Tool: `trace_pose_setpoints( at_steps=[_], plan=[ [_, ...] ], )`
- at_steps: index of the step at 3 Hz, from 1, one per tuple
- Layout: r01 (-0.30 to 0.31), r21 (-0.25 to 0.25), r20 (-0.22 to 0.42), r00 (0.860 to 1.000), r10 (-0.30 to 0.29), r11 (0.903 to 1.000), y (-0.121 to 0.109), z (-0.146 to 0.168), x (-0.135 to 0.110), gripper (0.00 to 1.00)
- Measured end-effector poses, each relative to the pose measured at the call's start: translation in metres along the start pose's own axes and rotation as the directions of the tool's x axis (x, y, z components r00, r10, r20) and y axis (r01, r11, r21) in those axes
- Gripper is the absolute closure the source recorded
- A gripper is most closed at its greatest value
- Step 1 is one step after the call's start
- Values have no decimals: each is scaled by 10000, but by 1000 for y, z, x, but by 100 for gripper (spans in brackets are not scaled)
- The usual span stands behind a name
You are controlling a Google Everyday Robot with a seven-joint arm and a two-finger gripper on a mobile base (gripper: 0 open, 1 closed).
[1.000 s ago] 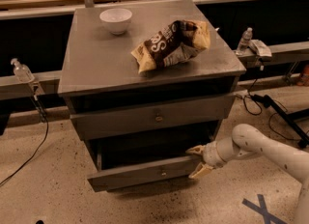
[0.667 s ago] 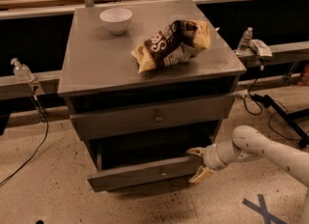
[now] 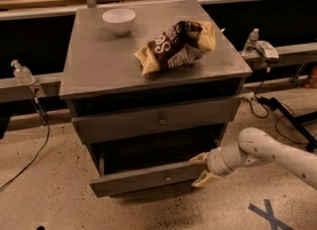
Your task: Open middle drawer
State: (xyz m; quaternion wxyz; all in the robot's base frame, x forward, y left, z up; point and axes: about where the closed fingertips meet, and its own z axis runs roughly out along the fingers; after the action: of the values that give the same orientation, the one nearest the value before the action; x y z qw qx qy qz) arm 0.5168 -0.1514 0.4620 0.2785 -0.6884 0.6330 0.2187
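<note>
The grey cabinet (image 3: 109, 70) has an upper drawer front (image 3: 124, 125) with a small round knob. Below it the middle drawer (image 3: 143, 178), a shallow grey front with a centre knob (image 3: 167, 178), stands pulled out, with a dark gap behind it. My gripper (image 3: 199, 169) comes in from the right on a white arm (image 3: 257, 149). It is at the right end of this front. Its tan fingers (image 3: 198, 158) are spread, one above and one below the front's end. Any drawer lower down is hidden.
A white bowl (image 3: 119, 21) and a brown chip bag (image 3: 176, 45) lie on the cabinet top. Plastic bottles stand on rails at the left (image 3: 22, 73) and right (image 3: 251, 40). Cables (image 3: 277, 110) run over the floor on the right. Blue tape (image 3: 270, 214) marks the floor.
Almost nothing differs. My gripper stays at the right end of the pulled-out drawer front, and the drawer stands out about as far as before.
</note>
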Motion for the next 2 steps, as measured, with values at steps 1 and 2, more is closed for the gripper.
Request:
trace_pose_setpoints(
  at_steps=[1,2],
  plan=[
    [139,133,-154,9998,-137,9998,2,-6,-7,41],
    [356,352,-375,9987,-343,9987,-7,-11,-8,40]
  ],
)
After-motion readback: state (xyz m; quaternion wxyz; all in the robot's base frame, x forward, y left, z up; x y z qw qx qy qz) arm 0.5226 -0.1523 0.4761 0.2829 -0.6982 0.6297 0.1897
